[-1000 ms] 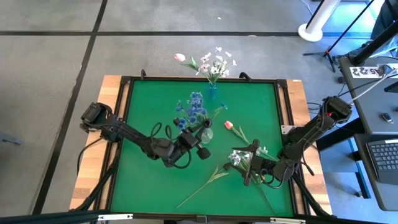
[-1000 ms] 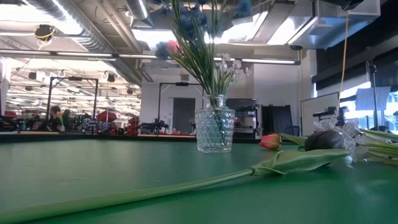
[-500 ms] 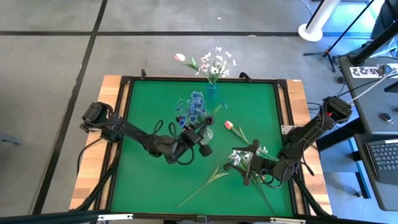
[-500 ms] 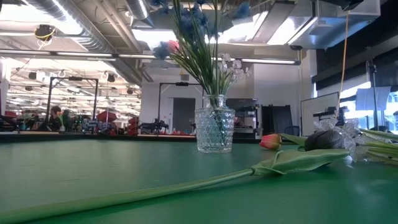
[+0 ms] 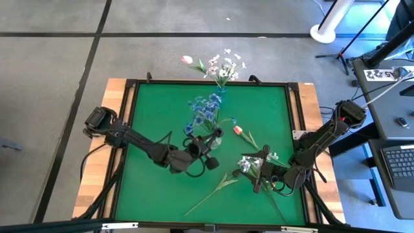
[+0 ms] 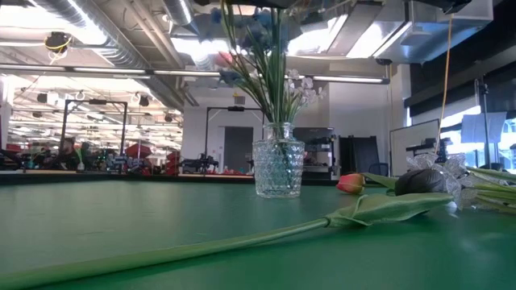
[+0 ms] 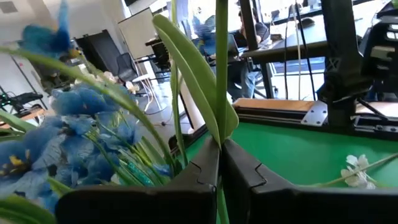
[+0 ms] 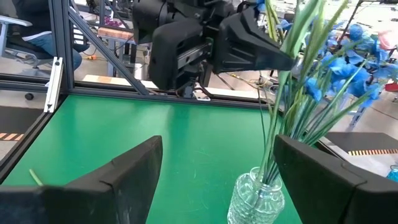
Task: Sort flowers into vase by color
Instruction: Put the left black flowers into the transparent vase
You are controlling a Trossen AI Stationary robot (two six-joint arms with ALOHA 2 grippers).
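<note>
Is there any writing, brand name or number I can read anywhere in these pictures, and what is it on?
White tag with dark digits on the equipment right of the table, high view: too small and blurred to read.
Nothing readable on the arms, the vases, the flowers or the green table top.

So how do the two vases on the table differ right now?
The near vase stands mid-table and holds blue sprays; the far vase stands at the table's back edge and holds white sprays plus a pink tulip. The left gripper grips a stem at the near vase; no gripper is near the far vase. Both stand upright on the green mat.
</note>
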